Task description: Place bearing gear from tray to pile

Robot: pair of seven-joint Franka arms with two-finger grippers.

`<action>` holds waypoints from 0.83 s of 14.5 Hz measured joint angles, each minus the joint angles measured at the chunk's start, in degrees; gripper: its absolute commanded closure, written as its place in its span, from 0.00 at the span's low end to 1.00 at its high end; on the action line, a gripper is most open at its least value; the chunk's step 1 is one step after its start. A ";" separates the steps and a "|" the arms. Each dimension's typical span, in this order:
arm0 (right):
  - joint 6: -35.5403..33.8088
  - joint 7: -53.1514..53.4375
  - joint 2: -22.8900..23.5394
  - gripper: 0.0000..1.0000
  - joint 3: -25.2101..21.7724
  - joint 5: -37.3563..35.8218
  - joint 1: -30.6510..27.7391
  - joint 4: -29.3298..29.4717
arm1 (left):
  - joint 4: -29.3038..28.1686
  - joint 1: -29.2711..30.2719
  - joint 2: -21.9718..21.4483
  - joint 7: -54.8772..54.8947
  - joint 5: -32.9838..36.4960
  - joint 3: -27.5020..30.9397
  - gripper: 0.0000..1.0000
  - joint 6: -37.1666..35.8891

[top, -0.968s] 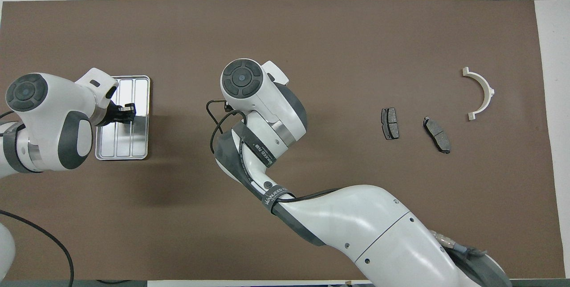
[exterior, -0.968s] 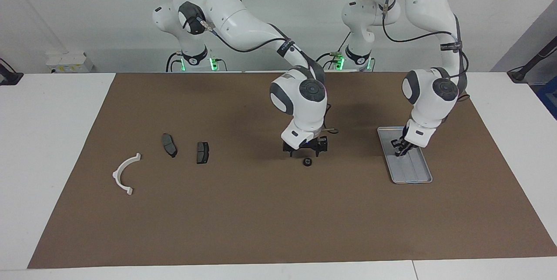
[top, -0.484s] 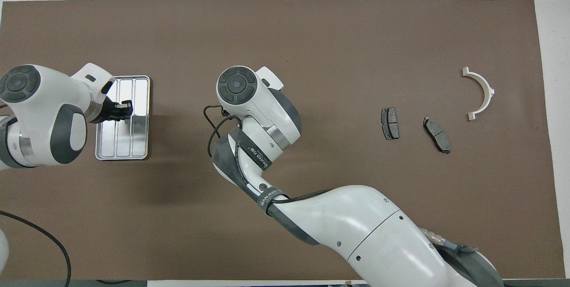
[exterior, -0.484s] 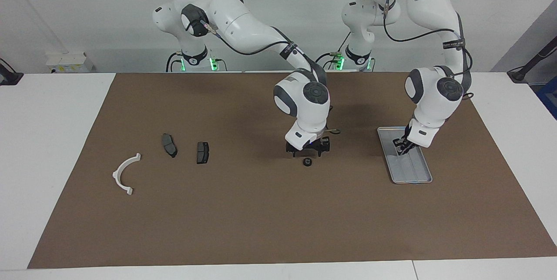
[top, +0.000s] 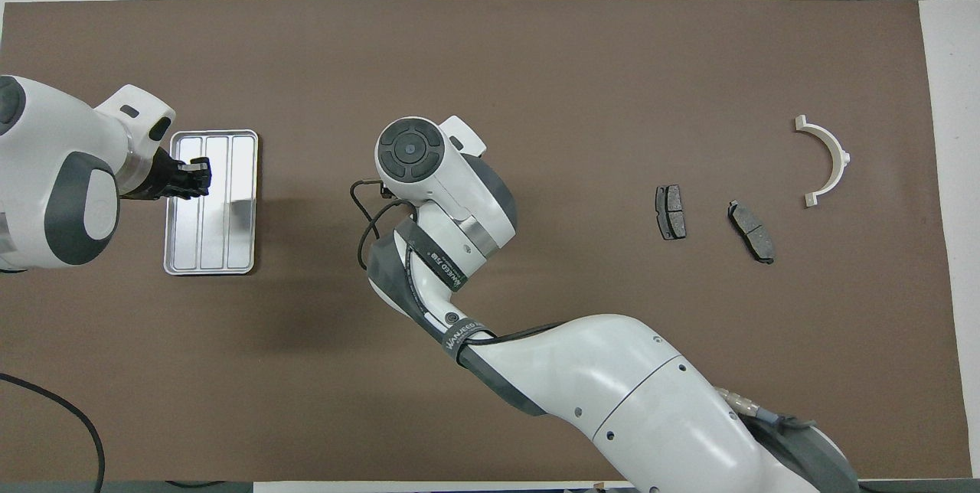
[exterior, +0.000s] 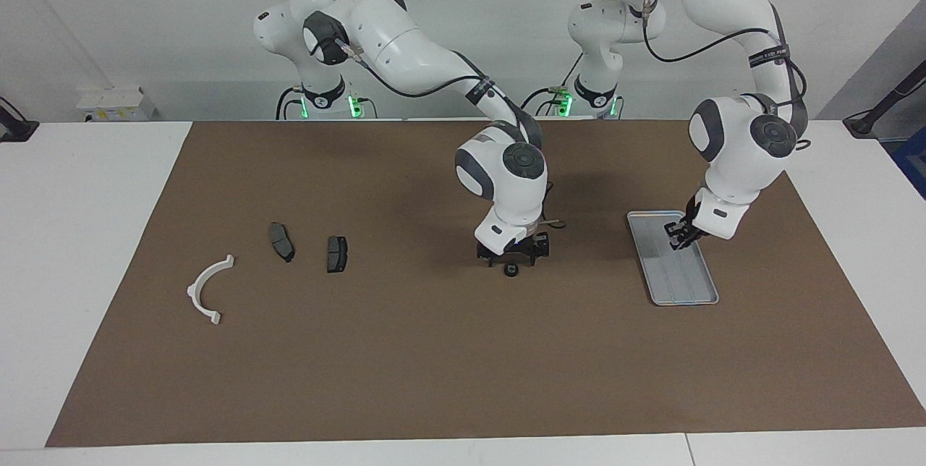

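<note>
The right arm is bent down over the middle of the brown mat (exterior: 434,365), and the right gripper (exterior: 512,257) is lowered over the bearing gear (exterior: 511,270), a small dark wheel lying on the mat between the tray and the pile; its fingertips are seen spread apart on either side above the gear, and contact cannot be told. In the overhead view that gripper and the gear are hidden under the arm's wrist. The left arm is folded above the left arm's end of the table, and the left gripper (exterior: 680,236) is held over the tray (exterior: 680,292) with its fingertips a little apart, most likely holding a small thing that cannot be made out between them. The tray (top: 210,263) is seen bare. Toward the right arm's end lie two dark brake pads (exterior: 336,254) (exterior: 281,242) and a white half-ring bracket (exterior: 205,291). The mat is laid on a white table (exterior: 87,184) before a pale wall.
</note>
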 measured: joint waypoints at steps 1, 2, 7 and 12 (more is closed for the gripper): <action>0.01 0.00 0.00 0.70 -0.03 -0.01 0.00 0.02 | 0.00 0.00 0.00 0.00 -0.01 0.00 0.93 -0.06; 0.02 0.00 0.00 0.85 -0.09 -0.01 -0.03 0.13 | 0.00 0.00 0.00 -0.01 -0.01 0.00 0.93 -0.10; -0.09 0.03 -0.14 1.00 0.00 0.00 0.03 0.76 | 0.02 0.00 -0.02 -0.06 -0.08 -0.03 0.93 -0.13; -0.10 0.03 -0.27 1.00 -0.90 -0.27 -0.76 1.34 | 1.31 -1.25 -0.23 -7.35 -1.41 -2.00 0.93 -0.85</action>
